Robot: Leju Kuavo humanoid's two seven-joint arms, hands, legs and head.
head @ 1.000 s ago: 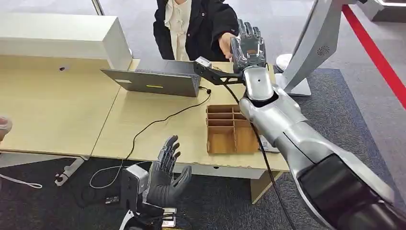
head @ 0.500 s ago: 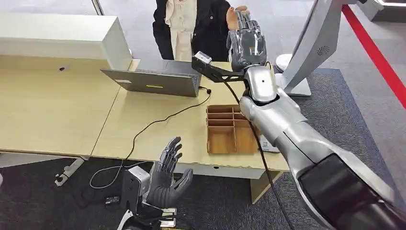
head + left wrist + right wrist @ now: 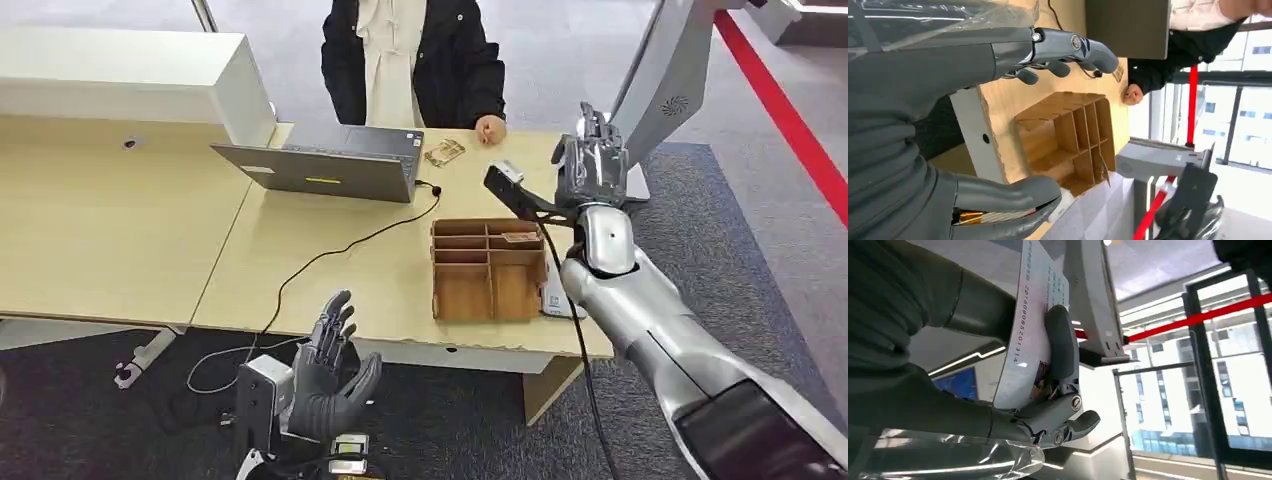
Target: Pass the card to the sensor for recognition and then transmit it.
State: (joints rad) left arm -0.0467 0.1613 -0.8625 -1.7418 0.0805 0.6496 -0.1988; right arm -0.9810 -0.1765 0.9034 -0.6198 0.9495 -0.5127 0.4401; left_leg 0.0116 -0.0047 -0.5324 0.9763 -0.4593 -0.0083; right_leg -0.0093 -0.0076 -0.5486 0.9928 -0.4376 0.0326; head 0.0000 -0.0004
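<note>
- The right hand (image 3: 592, 160) is raised over the far right corner of the table (image 3: 120, 250), and its fingers (image 3: 1060, 340) are clamped on the card (image 3: 1030, 325), pressing it flat against the hand.
- In the right wrist view the long axis of the card runs across the fingers, and the printed number runs along one long edge.
- I cannot tell which object is the sensor, so I cannot say which way it lies from the card.
- The right hand is clearly the one for this step. The left hand (image 3: 325, 375) hangs low in front of the near edge of the table, holding nothing, with its fingers (image 3: 1068, 42) apart.
- The wooden divided box (image 3: 488, 268) stands near the right edge of the table. One far compartment seems to hold a small flat item, and the rest look empty.
- A person (image 3: 415, 55) stands at the far edge, with one hand resting on the table, beside a laptop (image 3: 320, 170).
</note>
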